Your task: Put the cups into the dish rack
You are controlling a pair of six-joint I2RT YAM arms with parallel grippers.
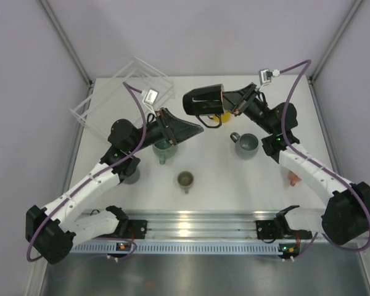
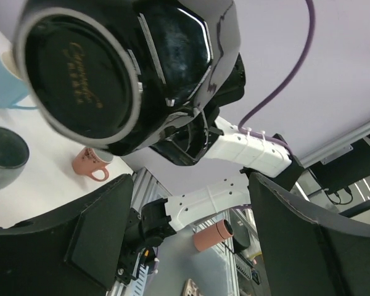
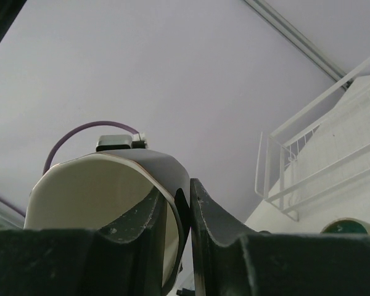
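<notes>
1 black mug (image 1: 203, 100) is off the table, lying on its side in the right gripper (image 1: 227, 102). Its 2 fingers are pinched on the wall at the rim: in the right wrist view 1 finger sits inside the pale interior and the other presses the outer side. The base points away from those fingers, toward the left gripper (image 1: 194, 128).

The left gripper's 2 fingers are spread wide and hold nothing. The mug's base is just beyond their tips and a little above them, apart from both pads. The dish rack (image 1: 123, 89) stands well beyond the left fingers, off to their side. A teal mug (image 1: 163, 148) sits below them on the table.

The mug looks like glazed ceramic: stiff, glossy, likely slick under rubber pads, and heavy enough that a rim pinch lets it swing. It would chip if dropped against the rack's bars.

For a handover, the safer hold is probably across the round body near the base, 1 finger on each side, clear of the handle that seems to hang underneath. Whether the left fingers open wide enough for that I cannot tell. If not, the free part of the rim is the alternative.
</notes>
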